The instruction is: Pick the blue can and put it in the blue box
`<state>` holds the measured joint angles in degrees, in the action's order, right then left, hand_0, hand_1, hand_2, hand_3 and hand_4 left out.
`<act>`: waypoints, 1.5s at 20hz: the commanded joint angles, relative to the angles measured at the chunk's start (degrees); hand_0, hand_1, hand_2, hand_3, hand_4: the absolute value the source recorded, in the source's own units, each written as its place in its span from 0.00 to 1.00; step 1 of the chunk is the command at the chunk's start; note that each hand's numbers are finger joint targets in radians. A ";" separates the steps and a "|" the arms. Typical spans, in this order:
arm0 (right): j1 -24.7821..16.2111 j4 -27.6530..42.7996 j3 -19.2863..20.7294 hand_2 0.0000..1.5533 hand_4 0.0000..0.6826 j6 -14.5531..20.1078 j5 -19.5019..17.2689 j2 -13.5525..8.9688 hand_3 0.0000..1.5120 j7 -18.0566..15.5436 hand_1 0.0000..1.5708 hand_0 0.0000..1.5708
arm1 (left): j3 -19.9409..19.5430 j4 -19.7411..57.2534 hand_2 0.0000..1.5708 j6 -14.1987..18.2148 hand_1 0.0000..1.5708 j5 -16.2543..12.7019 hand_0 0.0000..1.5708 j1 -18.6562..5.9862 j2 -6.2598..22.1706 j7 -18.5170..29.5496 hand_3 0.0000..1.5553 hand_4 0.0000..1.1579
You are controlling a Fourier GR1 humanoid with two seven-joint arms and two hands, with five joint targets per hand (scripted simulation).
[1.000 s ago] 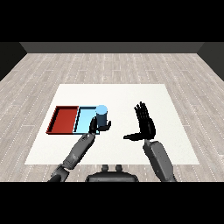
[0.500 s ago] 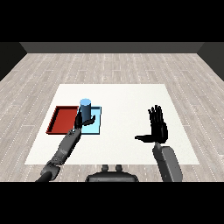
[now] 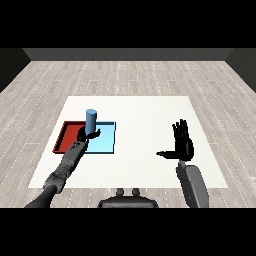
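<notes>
The blue can point(image 3: 91, 120) stands upright at the left part of the light blue tray point(image 3: 105, 143), close to the border with the red tray point(image 3: 65, 137). My left hand point(image 3: 88, 134) is at the can's lower part with its fingers curled round it. Whether the can rests on the tray floor or hangs just above it, I cannot tell. Over the bare table at the right, my right hand point(image 3: 182, 144) is raised with fingers straight and thumb stretched to the left, holding nothing.
The two trays lie side by side at the left of the white table point(image 3: 145, 110). My left forearm point(image 3: 67, 162) crosses the front edge of the red tray.
My left hand has carried the can further left, from the tray's middle to its left part. The right hand has drifted right, still open.
</notes>
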<state>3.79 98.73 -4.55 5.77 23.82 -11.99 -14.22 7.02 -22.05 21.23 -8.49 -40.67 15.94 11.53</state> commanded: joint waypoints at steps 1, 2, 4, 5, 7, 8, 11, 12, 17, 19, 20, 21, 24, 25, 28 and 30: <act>4.36 -4.13 0.24 0.00 0.00 1.23 0.31 2.90 0.00 0.10 0.00 0.00 | -1.12 9.55 0.98 1.02 1.00 1.64 1.00 -3.95 -0.41 -1.14 0.90 0.86; 3.39 -3.55 1.71 0.00 0.00 -0.17 1.69 1.54 0.00 0.45 0.00 0.00 | 0.19 11.16 0.98 0.76 1.00 3.03 1.00 -3.79 -0.40 -2.32 0.91 0.83; 2.74 -4.78 2.15 0.00 0.00 0.45 0.95 1.50 0.00 0.25 0.00 0.00 | 1.25 14.21 0.96 3.44 1.00 4.70 1.00 -7.85 -2.92 -6.28 0.89 0.85; 6.79 -10.85 0.74 0.00 0.00 0.25 -1.15 3.01 0.00 -1.67 0.00 0.00 | 1.06 15.01 0.94 0.60 0.99 4.65 0.99 -6.61 -1.62 -5.19 0.83 0.83; 4.01 -10.05 0.37 0.00 0.00 0.61 -1.93 3.20 0.00 -2.18 0.00 0.00 | 2.65 17.23 0.89 2.44 0.97 6.57 0.97 -6.97 -4.22 -6.25 0.73 0.78; 5.11 -10.78 2.18 0.00 0.00 -2.16 0.31 1.83 0.00 -2.43 0.00 0.00 | 2.85 18.46 0.83 1.52 0.88 7.03 0.88 -7.35 -3.73 -6.70 0.64 0.76; 3.57 -6.68 1.63 0.00 0.00 -0.81 0.33 2.89 0.00 -1.43 0.00 0.00 | 3.12 20.07 0.92 1.75 0.97 7.64 0.97 -6.76 -6.72 -8.89 0.47 0.75; 1.21 -8.93 2.01 0.00 0.00 -3.00 0.26 2.74 0.00 -4.52 0.00 0.00 | 2.35 20.49 0.89 -0.32 0.96 7.03 0.96 -5.04 -4.95 -7.12 0.35 0.74; 3.58 -11.20 3.76 0.00 0.00 -4.59 1.05 1.67 0.00 -4.89 0.00 0.00 | 1.74 21.42 0.88 -1.01 0.92 6.92 0.92 -3.72 -6.00 -7.21 0.00 0.45; 0.90 -6.83 1.69 0.00 0.00 -1.59 -0.37 3.58 0.00 -3.65 0.00 0.00 | 2.17 21.70 0.24 -3.35 0.20 7.52 0.20 -4.28 -5.77 -8.28 0.30 0.67; 4.95 -11.13 2.91 0.00 0.00 -2.19 -0.22 3.28 0.00 -4.18 0.00 0.00 | 2.72 21.88 0.00 1.18 0.00 8.30 0.00 -7.73 -7.83 -14.29 0.00 0.51; 2.21 -10.35 3.83 0.00 0.00 -6.39 2.09 1.52 0.00 -4.77 0.00 0.00 | 2.19 21.90 0.00 -1.88 0.00 7.91 0.00 -5.41 -4.87 -10.91 0.00 0.00; 5.07 -11.47 5.08 0.00 0.00 -5.23 3.01 2.75 0.00 -3.96 0.00 0.00 | 1.53 20.04 0.00 6.79 0.00 7.86 0.00 -4.71 -6.32 -8.82 0.00 0.00; 1.88 -7.66 4.57 0.00 0.00 -5.51 2.71 1.45 0.00 -2.53 0.00 0.00 | 1.94 20.19 0.00 7.08 0.00 8.53 0.00 -7.75 -5.73 -10.75 0.00 0.00; 3.49 -8.87 3.52 0.00 0.00 -4.99 1.89 2.87 0.00 -3.35 0.00 0.00 | -3.00 14.55 0.00 14.27 0.00 3.87 0.00 -3.50 -4.56 -0.30 0.00 0.00; 1.42 -7.15 3.77 0.00 0.00 -5.94 3.03 2.77 0.00 -3.60 0.00 0.00 | -5.63 9.51 0.00 17.50 0.00 1.59 0.00 -3.50 -3.79 6.39 0.00 0.00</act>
<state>6.27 90.40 -1.01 1.00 25.94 -9.01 -17.74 4.89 -7.37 32.52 -4.03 -45.31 10.00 10.21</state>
